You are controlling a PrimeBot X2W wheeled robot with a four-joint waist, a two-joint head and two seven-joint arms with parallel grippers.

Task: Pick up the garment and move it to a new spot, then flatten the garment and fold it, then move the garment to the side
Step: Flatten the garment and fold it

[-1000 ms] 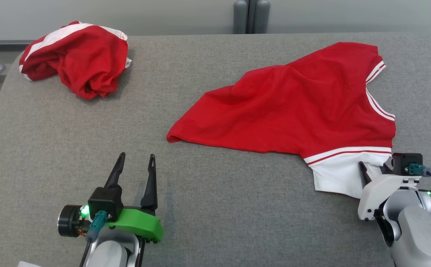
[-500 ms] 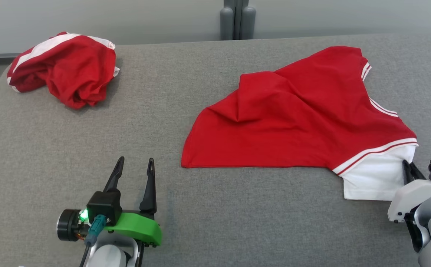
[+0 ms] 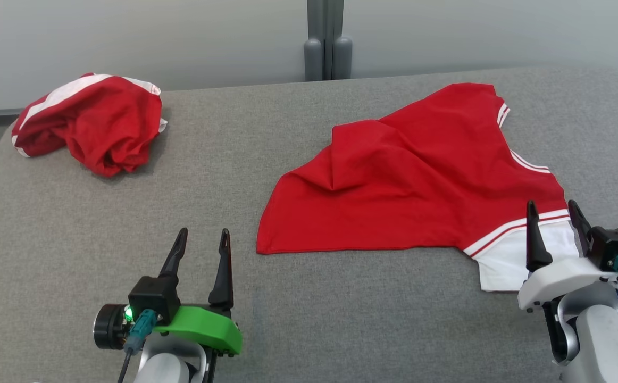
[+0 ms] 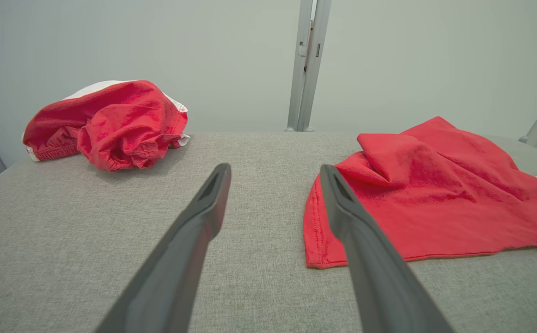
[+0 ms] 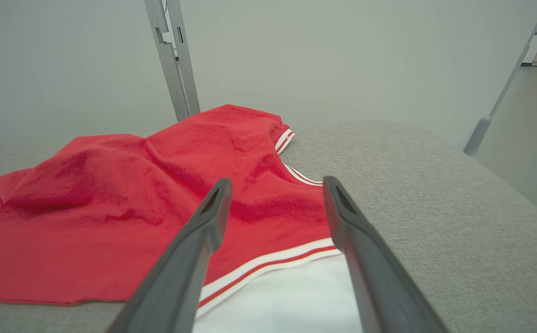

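Right pincer (image 3: pixel 551 208) is released, its two dark fingers spread wide and holding nothing. The garment (image 3: pixel 420 181), the red shirt with white trim, lies spread directly under and ahead of those fingers. Its white panel sits between them and the red body runs away to the pincer's left. Whether the fingertips touch the cloth, I cannot tell.

Left pincer (image 3: pixel 203 236) is open too and empty, poised over bare cloth surface. The garment's near red hem lies just ahead and to the right of its tips. Far ahead and to its left sits a second red garment (image 3: pixel 91 125), crumpled in a heap, well apart from the first. Nothing lies between either pincer and the shirt.

In the head view the right pincer's white housing covers the near corner of the white panel. A raised fold across the middle of the shirt hides whatever lies beneath it. In the left wrist view the shirt runs off the right edge.

The table (image 3: pixel 309 308) is covered in grey woven fabric, rounded at its right-hand corner. Beyond the far edge rises a grey metal post (image 3: pixel 326 42) against a plain pale wall (image 3: pixel 128 37). A second slanted post (image 5: pixel 504 83) stands off to the right pincer's right.
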